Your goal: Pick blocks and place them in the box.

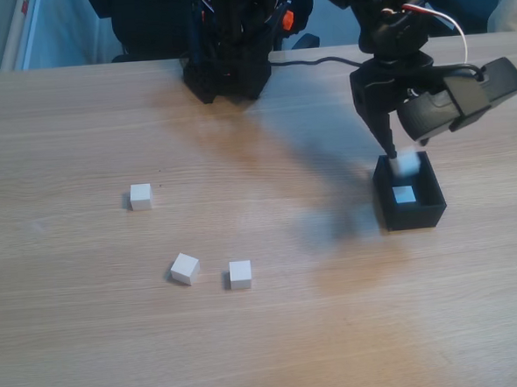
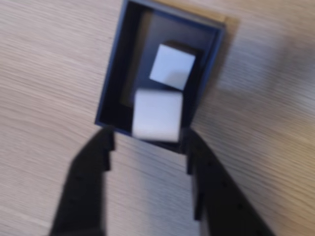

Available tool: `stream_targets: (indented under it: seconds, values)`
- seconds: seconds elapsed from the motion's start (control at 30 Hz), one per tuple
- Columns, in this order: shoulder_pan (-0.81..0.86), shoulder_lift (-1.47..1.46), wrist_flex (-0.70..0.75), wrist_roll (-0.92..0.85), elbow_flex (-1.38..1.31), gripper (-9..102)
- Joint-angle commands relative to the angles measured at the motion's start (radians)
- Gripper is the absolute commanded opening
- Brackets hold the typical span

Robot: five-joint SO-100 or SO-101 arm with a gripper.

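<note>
The black box [image 1: 413, 216] stands at the right of the wooden table. One white block [image 1: 404, 194] lies on its floor, seen also in the wrist view [image 2: 172, 67]. My gripper [image 1: 395, 155] hangs just over the box's far rim. In the wrist view its fingers [image 2: 147, 141] stand open over the near wall of the box [image 2: 115, 73]. A second, blurred block [image 2: 156, 114] sits between and just beyond the fingertips, with a gap to the left finger [image 2: 101, 147]. Three more blocks lie on the table at the left [image 1: 140, 196], [image 1: 184, 268], [image 1: 240, 274].
The arm's black base [image 1: 229, 64] stands at the back middle of the table, with a cable running right from it. The wrist camera [image 1: 463, 98] juts out to the right above the box.
</note>
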Motion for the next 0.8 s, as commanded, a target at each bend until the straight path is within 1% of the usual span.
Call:
stream_targets:
  seconds: [0.0, 0.1, 0.27, 0.3, 0.43, 0.53, 0.6, 0.67, 0.77]
  values:
    - [-0.006, -0.006, 0.034, -0.015, -0.083, 19]
    - [0.0, -0.008, 0.038, -0.015, -0.091, 18]
    - [0.083, 0.032, 0.071, -0.041, -0.048, 5]
    - [0.11, 0.052, 0.072, -0.066, -0.02, 5]
    - [0.253, 0.153, 0.063, -0.184, 0.13, 6]
    - [0.373, 0.224, 0.057, -0.308, 0.252, 6]
    - [0.456, 0.25, 0.051, -0.382, 0.314, 9]
    - [0.528, 0.258, -0.003, -0.413, 0.373, 12]
    - [0.609, 0.253, -0.129, -0.417, 0.443, 16]
